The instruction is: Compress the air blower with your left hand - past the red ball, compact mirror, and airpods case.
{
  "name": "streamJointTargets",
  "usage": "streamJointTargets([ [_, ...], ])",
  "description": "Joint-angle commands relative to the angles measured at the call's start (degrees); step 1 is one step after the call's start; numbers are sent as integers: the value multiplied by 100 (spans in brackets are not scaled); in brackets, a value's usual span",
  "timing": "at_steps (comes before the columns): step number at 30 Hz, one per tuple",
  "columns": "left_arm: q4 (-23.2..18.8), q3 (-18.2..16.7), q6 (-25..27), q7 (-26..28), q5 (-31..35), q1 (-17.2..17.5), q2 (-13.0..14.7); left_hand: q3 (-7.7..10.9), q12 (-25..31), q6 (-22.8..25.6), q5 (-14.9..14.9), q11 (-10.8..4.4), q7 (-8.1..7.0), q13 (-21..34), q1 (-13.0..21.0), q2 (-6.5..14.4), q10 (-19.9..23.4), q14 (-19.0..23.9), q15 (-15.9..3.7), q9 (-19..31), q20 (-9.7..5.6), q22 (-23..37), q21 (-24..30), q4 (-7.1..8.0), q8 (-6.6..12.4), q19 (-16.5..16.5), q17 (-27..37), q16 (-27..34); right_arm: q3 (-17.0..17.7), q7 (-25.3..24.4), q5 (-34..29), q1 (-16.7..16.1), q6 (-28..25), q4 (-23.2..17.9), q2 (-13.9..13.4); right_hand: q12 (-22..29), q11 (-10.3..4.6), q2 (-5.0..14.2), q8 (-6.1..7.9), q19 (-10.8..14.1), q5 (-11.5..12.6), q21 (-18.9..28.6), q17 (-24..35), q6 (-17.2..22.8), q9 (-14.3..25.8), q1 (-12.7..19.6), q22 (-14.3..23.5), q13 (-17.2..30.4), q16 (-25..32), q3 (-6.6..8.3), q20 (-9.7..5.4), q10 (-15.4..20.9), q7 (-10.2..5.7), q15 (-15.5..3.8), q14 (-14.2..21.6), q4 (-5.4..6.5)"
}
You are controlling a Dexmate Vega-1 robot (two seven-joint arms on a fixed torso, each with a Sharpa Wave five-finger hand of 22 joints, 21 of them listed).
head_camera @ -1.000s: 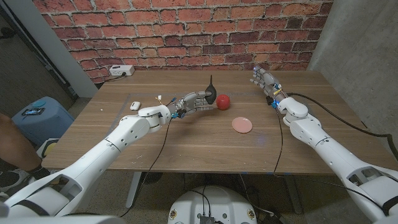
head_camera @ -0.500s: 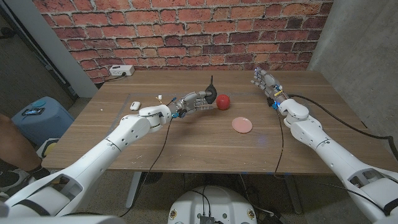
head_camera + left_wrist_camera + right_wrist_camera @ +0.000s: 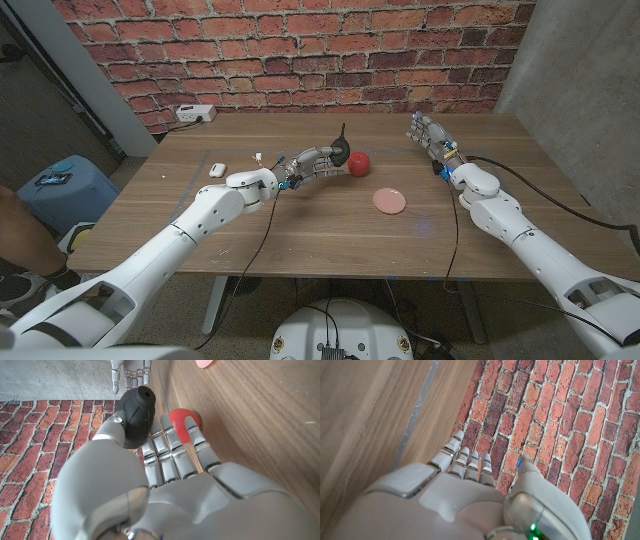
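The black air blower (image 3: 340,156) is held up above the table's middle, nozzle up and slightly tilted. My left hand (image 3: 313,161) holds it, its bulb (image 3: 136,414) between the thumb and the stretched fingers (image 3: 172,452). The red ball (image 3: 359,161) lies just right of the blower, on the table, well below the fingertips; it also shows past the fingers as the red ball (image 3: 181,421). The pink compact mirror (image 3: 389,201) lies nearer the front, right of centre. The white airpods case (image 3: 217,169) sits left of my left wrist. My right hand (image 3: 428,134) is at the far right, fingers straight and apart, holding nothing.
A white power strip (image 3: 195,113) lies at the table's far left corner against the brick wall. A blue stool (image 3: 60,180) and a person's leg (image 3: 12,230) are off the table's left side. A black cable (image 3: 540,185) runs along my right arm.
My left hand's fingers have closed a little around the blower, and its nozzle leans slightly more to the right. My right hand has drifted slightly right.
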Motion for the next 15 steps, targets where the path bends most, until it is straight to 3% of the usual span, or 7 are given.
streamJointTargets([
  [1,-98,3,-15,128,42,39,2,30,40,155,-20,-54,-46,24,426,311,163,126,-59,6,-16,6,73,-25,85,73,45,77,38,-52,28,-124,-11,-126,-62,14,18,30,7,-8,-6,26,12,-15,33,-7,21,26,34,20,-245,-24,-3,-186,-15,-24],
  [15,-111,-81,-65,4,12,119,166,15,40,251,-70,-66,-44,11,533,297,394,225,-153,-50,-82,9,130,-13,114,126,162,191,-43,-135,-69,-51,-41,-135,10,16,12,31,7,-10,-8,25,13,-15,33,-6,21,26,35,24,-250,-23,-4,-184,-16,-31],
])
